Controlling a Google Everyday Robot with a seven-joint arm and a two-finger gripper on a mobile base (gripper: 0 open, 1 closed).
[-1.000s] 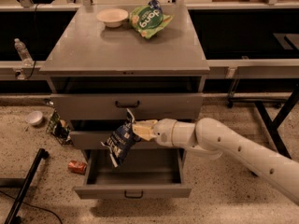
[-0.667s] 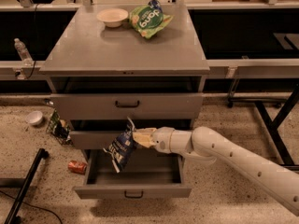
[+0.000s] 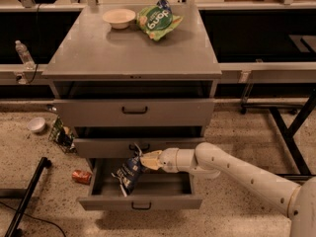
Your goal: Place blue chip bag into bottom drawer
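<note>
The blue chip bag is crumpled dark navy foil with light print. It hangs from my gripper over the left part of the open bottom drawer, its lower end down near the tray floor. My white arm reaches in from the lower right, and the gripper is shut on the bag's top edge. The bottom drawer is pulled out, a deep grey tray with a small black handle on its front. The two drawers above it are pushed in.
A grey cabinet top carries a pale bowl and a bright green snack bag. On the floor at left lie a red can, a white cup, a dark packet and a black bar. A water bottle stands at far left.
My gripper has moved down and slightly left with the blue chip bag, lowering it from in front of the middle drawer toward the open bottom drawer.
</note>
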